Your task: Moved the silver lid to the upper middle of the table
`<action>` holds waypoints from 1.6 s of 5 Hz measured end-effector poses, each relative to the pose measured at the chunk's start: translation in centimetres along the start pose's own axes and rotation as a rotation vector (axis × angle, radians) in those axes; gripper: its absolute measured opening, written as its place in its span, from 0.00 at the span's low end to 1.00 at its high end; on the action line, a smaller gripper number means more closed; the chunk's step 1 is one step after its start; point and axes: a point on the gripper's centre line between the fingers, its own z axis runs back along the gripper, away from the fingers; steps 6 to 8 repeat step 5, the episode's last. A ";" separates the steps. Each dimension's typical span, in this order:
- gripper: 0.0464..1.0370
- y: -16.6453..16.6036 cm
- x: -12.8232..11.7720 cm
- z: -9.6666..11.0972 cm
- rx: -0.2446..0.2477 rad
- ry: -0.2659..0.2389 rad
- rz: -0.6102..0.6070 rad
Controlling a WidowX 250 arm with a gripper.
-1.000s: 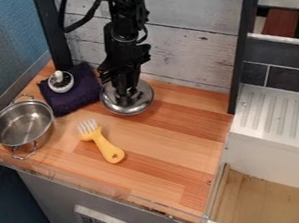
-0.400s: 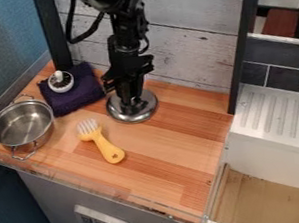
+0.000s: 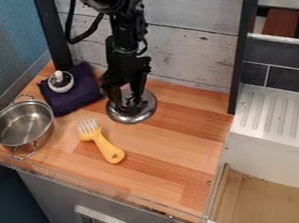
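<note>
The black gripper [image 3: 128,103] hangs down at the upper middle of the wooden table, over the silver lid [image 3: 143,112]. Its fingers stand apart, low around the middle of the lid, with a light gap showing between them. The lid lies on the wood to the right of the dark cloth, and the gripper hides its knob and much of its upper side.
A silver pot [image 3: 22,126] with handles stands at the left. Behind it, a small white round object sits on the dark purple cloth [image 3: 77,98]. A yellow brush [image 3: 104,144] lies in front of the lid. The wooden wall [image 3: 185,44] rises behind.
Lid and gripper came slightly forward and right, and the lid now lies flat. Since the middle frame the lid has kept its place, while the gripper's fingers have parted and its wrist shifted slightly left.
</note>
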 end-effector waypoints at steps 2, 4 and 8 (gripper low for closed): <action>0.97 0.6 0.9 3.0 -0.046 -0.062 0.027; 0.96 1.8 2.5 6.8 -0.130 -0.121 0.087; 0.96 1.8 2.6 6.8 -0.131 -0.122 0.090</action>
